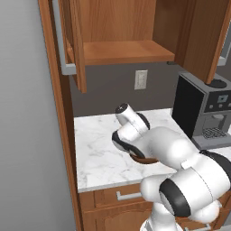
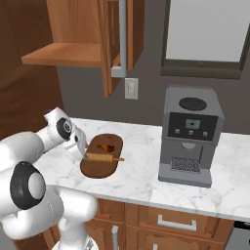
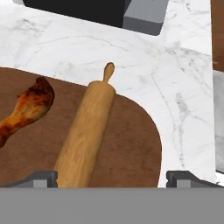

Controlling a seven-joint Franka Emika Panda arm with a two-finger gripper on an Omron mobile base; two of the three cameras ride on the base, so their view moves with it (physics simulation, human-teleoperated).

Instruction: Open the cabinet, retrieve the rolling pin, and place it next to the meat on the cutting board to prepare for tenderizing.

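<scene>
Rolling pin [image 3: 87, 135] lies across the cutting board [image 3: 127, 148], and I take this board as the landmark for all places. Going from left to right in the hand view: the meat [image 3: 26, 109], an orange-brown piece, rests on the left part of the board; just beside it on the right is the pin, whose far handle points past the board's edge toward the coffee machine [image 2: 190, 139]; right of the board is bare marble counter [image 3: 183, 87]. The gripper [image 3: 111, 177] stands low over the near end of the pin. Its two finger tips are wide apart, one at each side of the pin, and they do not seem to press on it, so I judge the jaws are spread and holding nothing.

Above the board, the cabinet [image 1: 122, 31] has its doors open and its shelf looks bare in the left base view.

I judge the placing step is almost complete, since the pin already lies next to the meat. The next move probably calls for lifting the hand straight up, without touching the pin, because it can roll.
</scene>
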